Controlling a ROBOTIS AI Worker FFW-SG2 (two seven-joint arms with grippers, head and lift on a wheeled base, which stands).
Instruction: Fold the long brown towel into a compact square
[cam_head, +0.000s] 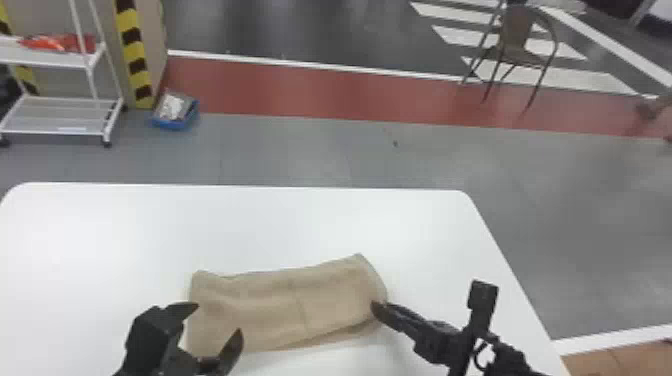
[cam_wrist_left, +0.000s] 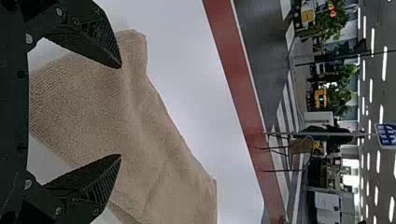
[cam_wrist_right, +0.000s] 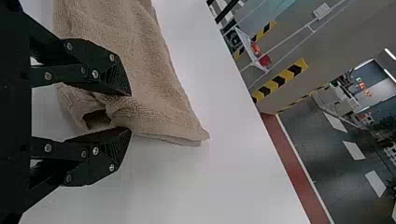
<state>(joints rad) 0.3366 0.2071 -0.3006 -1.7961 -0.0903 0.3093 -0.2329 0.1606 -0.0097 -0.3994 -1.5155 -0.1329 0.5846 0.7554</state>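
The brown towel (cam_head: 280, 310) lies on the white table as a wide folded strip, slightly rumpled. At its left end my left gripper (cam_head: 215, 320) is open, one finger over the towel's left edge. In the left wrist view the towel (cam_wrist_left: 140, 121) shows beyond the spread fingers of the left gripper (cam_wrist_left: 120, 112). My right gripper (cam_head: 380, 310) is at the towel's right end. The right wrist view has the right gripper (cam_wrist_right: 130, 111) closing, with a bunched, layered corner of the towel (cam_wrist_right: 154, 88) around its fingertips; whether they touch it I cannot tell.
The white table (cam_head: 250, 220) extends beyond and on both sides of the towel. On the floor behind it stand a white cart (cam_head: 60, 115), a blue box (cam_head: 175, 112) and a chair (cam_head: 520, 45).
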